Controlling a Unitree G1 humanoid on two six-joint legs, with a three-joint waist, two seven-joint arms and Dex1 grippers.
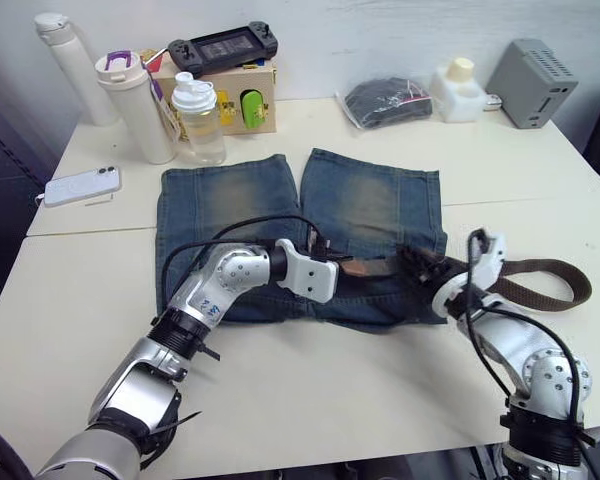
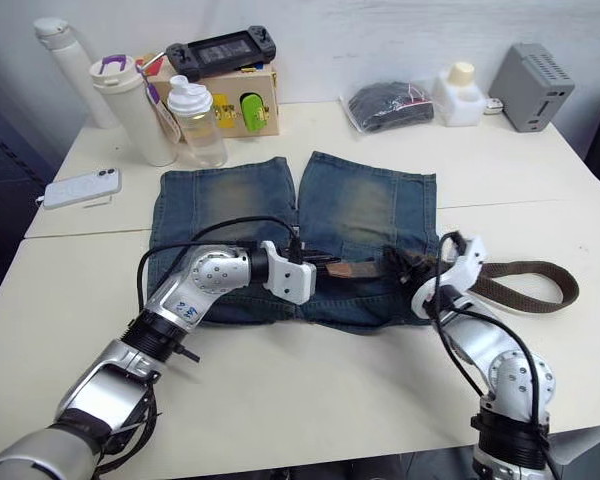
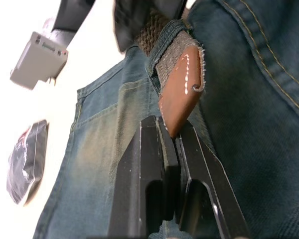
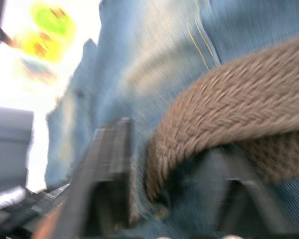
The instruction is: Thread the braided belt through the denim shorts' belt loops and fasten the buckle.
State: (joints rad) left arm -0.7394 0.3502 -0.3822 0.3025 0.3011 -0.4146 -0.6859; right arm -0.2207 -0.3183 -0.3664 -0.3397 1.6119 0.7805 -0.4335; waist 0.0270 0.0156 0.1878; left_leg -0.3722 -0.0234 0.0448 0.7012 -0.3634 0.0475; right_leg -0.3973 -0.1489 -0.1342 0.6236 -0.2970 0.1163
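The braided belt (image 1: 540, 283) lies along the waistband of the denim shorts (image 1: 300, 235), which are spread flat near the middle of the table (image 1: 310, 400); its tan leather tip (image 3: 179, 92) pokes out of one of the belt loops (image 3: 162, 47) on the right part of the waistband, right at the left gripper (image 3: 170, 144), whose jaws are closed on the tip's end. The right gripper (image 4: 164, 174) sits at the shorts' right hip with its jaws spread around the strap, the braid passing between them without a firm pinch. Beyond it the rest of the belt curves in a loose loop on the bare table, well apart from the left jaws; the buckle is not clear to see. To do this step well, the left jaws probably need to draw the tip straight along the waistband, low and flat, while the right jaws guide the strap so the denim does not bunch. The table's near edge lies close behind both arms, so pulling room is sideways, toward the left hip. The bottles (image 1: 195, 120), box (image 1: 235, 100) and phone (image 1: 80, 186) stand beyond the shorts, clear of the pull.
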